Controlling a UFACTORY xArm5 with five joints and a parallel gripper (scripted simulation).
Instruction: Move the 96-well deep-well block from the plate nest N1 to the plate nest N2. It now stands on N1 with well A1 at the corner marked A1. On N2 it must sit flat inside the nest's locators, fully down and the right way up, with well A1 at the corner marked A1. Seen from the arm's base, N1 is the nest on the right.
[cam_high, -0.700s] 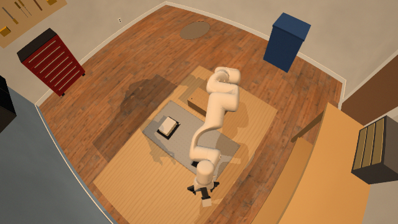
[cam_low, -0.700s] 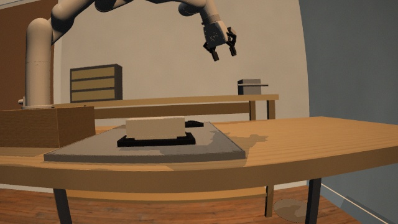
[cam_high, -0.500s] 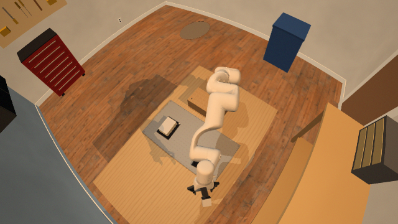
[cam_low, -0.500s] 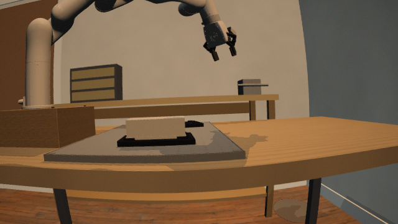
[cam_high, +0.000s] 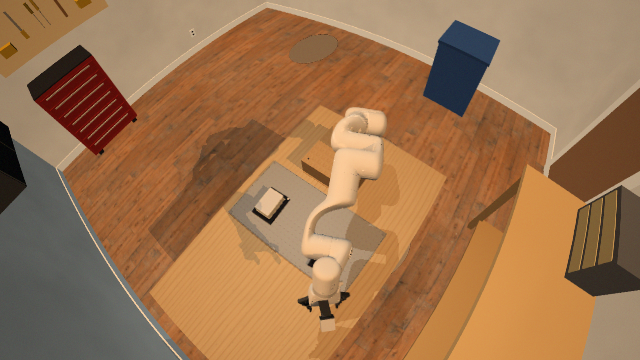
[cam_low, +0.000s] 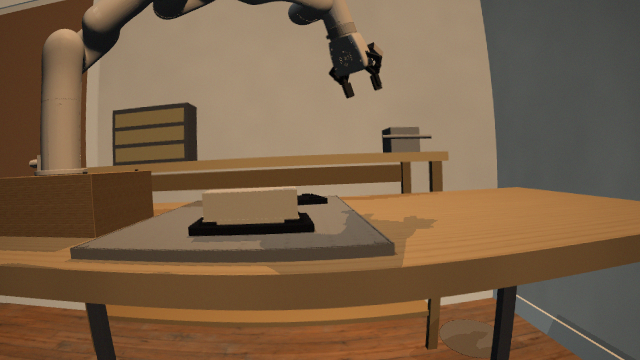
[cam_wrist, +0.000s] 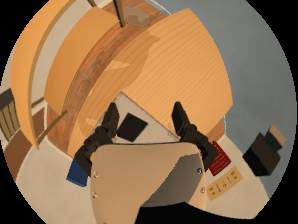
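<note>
Gripper (cam_high: 324, 300) (cam_low: 364, 91) (cam_wrist: 145, 108) raised above the table (cam_high: 215, 295) (cam_low: 475, 215) (cam_wrist: 185, 65), fingers spread and empty, deep-well block (cam_high: 270, 202) (cam_low: 250, 206) seated on nest N1 (cam_high: 270, 220) (cam_low: 250, 229), lower than the fingertips and well apart from them.
</note>
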